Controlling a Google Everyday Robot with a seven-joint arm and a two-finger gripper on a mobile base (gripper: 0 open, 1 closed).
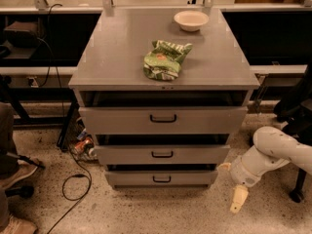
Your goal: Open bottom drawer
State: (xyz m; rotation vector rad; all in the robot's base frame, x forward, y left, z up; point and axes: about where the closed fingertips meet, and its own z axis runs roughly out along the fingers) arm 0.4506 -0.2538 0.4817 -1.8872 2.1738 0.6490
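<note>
Standing on a speckled stone floor (161, 213), a grey flat-topped metal cabinet (122, 48) fills the middle of the camera view, with a dark shelf unit (44, 43) running behind it. Three grey drawer fronts stack down its face, each with a small black bar handle and a dark gap above it. The tallest, widest grey drawer front (117, 121) sits uppermost, the mid-sized grey drawer front (122, 155) lies under it, and the bottom drawer (131, 178), shortest and narrowest, sits lowest, just above the floor. Its small black bar handle (161, 179) is at the centre of the front, with nothing touching it.

At the lower right, the robot's white rounded arm (280, 147) reaches in from the frame edge and angles down to the left. Its gripper (229, 188) hangs low beside the cabinet's right lower corner, level with the bottom drawer and near it, yet apart from the front and well to the right of the handle. Two cream fingers (238, 199) show, one pointing down at the floor and one short tip toward the cabinet; they stand spread, with nothing between them.

On the cabinet top lie a crumpled green snack bag (165, 59) near the middle and a shallow cream bowl (191, 19) at the rear right, well apart. A thin black cable (73, 191) loops on the floor at left.
</note>
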